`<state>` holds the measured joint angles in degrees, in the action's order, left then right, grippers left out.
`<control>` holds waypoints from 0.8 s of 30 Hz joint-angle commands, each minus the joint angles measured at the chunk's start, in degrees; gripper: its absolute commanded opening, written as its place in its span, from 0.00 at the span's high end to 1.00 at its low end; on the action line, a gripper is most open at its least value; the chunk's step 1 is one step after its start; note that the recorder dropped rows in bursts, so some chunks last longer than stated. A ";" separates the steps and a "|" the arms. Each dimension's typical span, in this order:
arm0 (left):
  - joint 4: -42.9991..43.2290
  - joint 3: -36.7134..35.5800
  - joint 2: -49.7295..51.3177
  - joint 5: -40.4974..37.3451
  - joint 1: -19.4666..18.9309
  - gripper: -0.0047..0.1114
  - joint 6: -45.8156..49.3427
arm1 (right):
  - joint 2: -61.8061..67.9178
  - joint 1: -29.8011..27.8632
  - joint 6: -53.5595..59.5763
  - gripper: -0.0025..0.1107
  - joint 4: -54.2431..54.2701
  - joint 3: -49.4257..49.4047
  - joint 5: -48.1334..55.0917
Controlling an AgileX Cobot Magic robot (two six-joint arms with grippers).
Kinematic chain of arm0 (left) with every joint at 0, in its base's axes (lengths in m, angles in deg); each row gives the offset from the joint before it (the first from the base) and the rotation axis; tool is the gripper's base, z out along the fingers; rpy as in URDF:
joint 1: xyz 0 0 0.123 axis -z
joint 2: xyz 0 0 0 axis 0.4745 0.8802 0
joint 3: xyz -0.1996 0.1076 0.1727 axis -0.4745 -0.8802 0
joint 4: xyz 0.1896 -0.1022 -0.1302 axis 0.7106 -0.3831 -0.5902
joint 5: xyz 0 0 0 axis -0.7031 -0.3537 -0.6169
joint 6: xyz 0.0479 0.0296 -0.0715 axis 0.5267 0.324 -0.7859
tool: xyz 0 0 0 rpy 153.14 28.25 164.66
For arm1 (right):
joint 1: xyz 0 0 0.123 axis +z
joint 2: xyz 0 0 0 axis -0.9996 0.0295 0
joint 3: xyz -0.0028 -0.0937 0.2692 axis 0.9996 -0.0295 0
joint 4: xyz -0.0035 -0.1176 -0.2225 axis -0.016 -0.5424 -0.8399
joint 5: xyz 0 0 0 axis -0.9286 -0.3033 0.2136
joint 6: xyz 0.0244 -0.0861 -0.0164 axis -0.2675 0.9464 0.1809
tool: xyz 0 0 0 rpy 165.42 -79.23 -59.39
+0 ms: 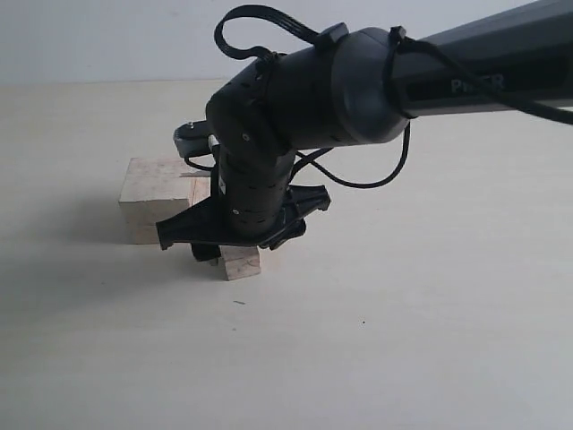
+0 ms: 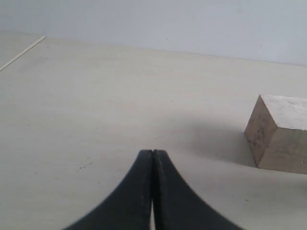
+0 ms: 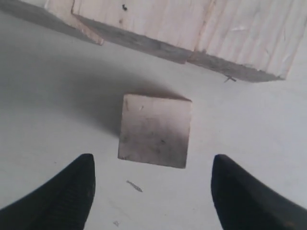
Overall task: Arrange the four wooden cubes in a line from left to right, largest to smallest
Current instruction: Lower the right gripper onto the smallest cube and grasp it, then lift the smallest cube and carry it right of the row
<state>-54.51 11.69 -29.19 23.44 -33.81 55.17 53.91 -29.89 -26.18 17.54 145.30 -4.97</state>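
Nearest in the exterior view: small cube [image 1: 240, 262], flat on the pale table [image 1: 403, 340], at the front of the group, a little left of the middle. Directly above it, right gripper [image 1: 235, 251], black, pointing downward, hiding part of the cube's top. In the right wrist view, this small cube between the two dark fingers [image 3: 62, 196]: fingers spread wide, a clear strip of table on each side, no contact with the wood. Top face smudged with grey. On the table just beside the cube, on the gripper's side, a tiny dark sliver [image 3: 134, 186].

Just behind the small cube, farther from the exterior camera: large cube [image 1: 154, 202], also on the table, left of the gripper. Next to it, second cube [image 1: 200, 186], lower than the large one, touching its right side as far as visible, partly covered by the wrist. In the right wrist view, seen as pale grained faces beyond the small cube, near it but apart from it.

Higher and farther right: black right arm [image 1: 466, 81], stretching in from the right edge. Beyond everything, table up to a pale wall [image 1: 107, 36].

Left gripper [image 2: 152, 153], found in the left wrist view only: both fingers pressed together, nothing between them. Past the tips, bare table, then single cube [image 2: 280, 136], well apart from the fingers, standing flat. Impossible to tell which of the sizes. Farthest, again a pale wall.
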 commanded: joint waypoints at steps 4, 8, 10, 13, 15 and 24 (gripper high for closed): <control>0.01 -0.03 -0.32 0.68 0.40 0.96 -0.13 | 3.15 0.19 -0.20 0.40 -0.61 2.22 -0.07; 0.01 -0.03 -0.32 0.68 0.40 0.96 -0.13 | 3.94 0.19 -0.20 0.43 -0.74 2.22 -0.07; 0.01 -0.03 -0.32 0.68 0.40 0.96 -0.13 | 3.81 0.19 -0.20 0.52 -0.74 2.34 -0.21; 0.01 -0.03 -0.32 0.68 0.40 0.96 -0.13 | 3.41 0.19 0.71 0.76 -1.03 2.48 0.45; 0.01 -0.03 -0.32 0.68 0.40 0.96 -0.13 | 2.91 0.19 3.48 0.92 -1.03 2.48 1.08; 0.01 -0.03 -0.32 0.68 0.40 0.96 -0.13 | -5.62 0.19 13.11 0.98 -0.78 2.84 11.35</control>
<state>-54.51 11.69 -29.19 23.44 -33.81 55.17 52.45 -29.86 -17.29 17.29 147.57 2.23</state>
